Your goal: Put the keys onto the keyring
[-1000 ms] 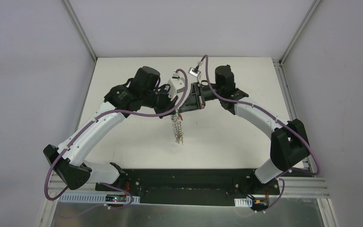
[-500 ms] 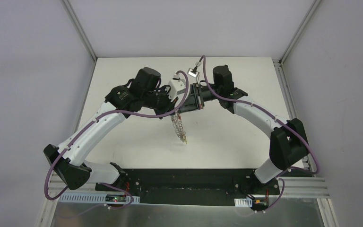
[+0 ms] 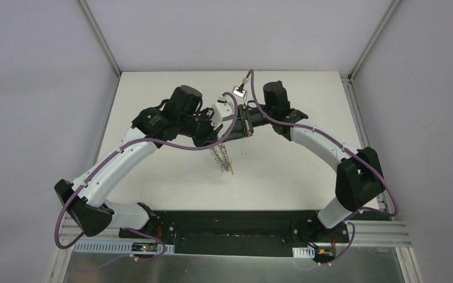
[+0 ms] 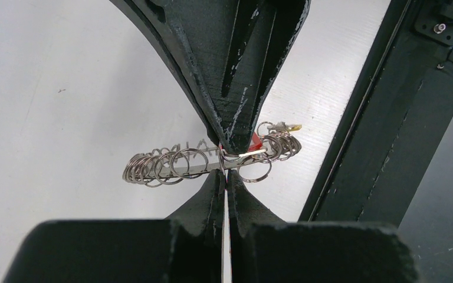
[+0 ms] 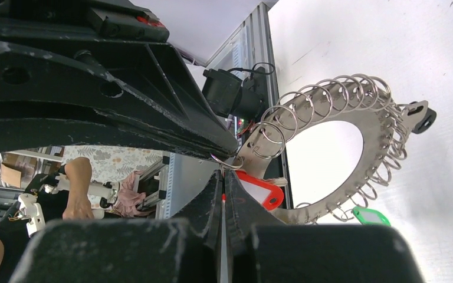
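I have both arms raised and meeting over the middle of the tabletop (image 3: 307, 171), with the keyring (image 5: 383, 138) hanging in the air between them, clear of the surface. My left pincer (image 4: 224, 175) is pressed together on the ring's rim from one side. My right pincer (image 5: 223, 177) is pressed together too, and it comes in from the opposite side at almost the same spot, so the two tips nearly touch. As far as I can tell the right one has nipped one of the small wire loops (image 5: 283, 127) that line the rim, but the tips hide the exact contact.

The red-headed key (image 5: 259, 191) hangs right beside that pinch. A green-headed key (image 5: 370, 216) sits further round the rim and a black-headed key (image 5: 422, 118) on the far side. These three look attached already. I see no loose key on the tabletop, though my arms cover part of it.

I judge this to be the threading step: one pincer steadies the ring while the other works a loop or key at the rim, late in the task. The next move calls for very small, careful motion. The left must hold firm and not twist, and the right must ease the loop along without letting it slip. With both tips this close, a clash or a dropped ring is the main risk
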`<state>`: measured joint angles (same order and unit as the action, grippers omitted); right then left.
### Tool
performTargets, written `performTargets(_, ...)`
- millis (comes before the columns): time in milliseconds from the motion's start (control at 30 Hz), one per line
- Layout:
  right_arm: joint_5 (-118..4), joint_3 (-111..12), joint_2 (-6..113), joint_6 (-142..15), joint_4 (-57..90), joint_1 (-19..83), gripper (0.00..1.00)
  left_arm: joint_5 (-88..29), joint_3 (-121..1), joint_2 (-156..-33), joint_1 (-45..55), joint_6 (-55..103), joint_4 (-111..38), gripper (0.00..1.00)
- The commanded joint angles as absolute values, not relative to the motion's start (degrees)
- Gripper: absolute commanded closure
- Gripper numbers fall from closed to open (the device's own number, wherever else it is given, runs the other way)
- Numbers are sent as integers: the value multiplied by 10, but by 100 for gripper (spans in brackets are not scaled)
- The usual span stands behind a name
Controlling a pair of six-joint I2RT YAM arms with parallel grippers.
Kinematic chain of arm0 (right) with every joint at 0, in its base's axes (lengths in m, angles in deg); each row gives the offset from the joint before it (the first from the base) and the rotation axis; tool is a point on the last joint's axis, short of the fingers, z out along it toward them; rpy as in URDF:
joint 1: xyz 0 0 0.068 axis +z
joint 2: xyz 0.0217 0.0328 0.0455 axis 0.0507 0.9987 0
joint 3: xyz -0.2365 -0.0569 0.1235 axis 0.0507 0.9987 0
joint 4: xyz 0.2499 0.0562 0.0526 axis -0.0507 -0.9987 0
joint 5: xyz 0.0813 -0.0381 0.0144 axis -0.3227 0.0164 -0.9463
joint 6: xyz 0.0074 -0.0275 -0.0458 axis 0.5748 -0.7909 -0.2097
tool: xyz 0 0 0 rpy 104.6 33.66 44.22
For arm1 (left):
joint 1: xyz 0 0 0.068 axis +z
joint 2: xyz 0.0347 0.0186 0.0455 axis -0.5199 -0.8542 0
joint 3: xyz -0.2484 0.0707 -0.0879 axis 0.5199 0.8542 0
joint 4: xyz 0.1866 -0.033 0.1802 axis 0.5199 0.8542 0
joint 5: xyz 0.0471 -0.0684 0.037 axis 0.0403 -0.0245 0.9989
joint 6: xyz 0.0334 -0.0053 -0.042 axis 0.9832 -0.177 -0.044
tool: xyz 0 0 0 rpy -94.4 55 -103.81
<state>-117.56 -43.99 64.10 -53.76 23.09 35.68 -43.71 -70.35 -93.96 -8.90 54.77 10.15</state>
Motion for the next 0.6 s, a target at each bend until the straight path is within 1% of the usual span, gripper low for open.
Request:
performTargets(0, -1130, -469, 650, -564, 221, 360, 100, -468, -712, -913, -107, 562, 93, 100)
performTargets(567, -1077, -492, 663, -578, 174, 366, 100, -422, -717, -918, -127, 595, 105, 100)
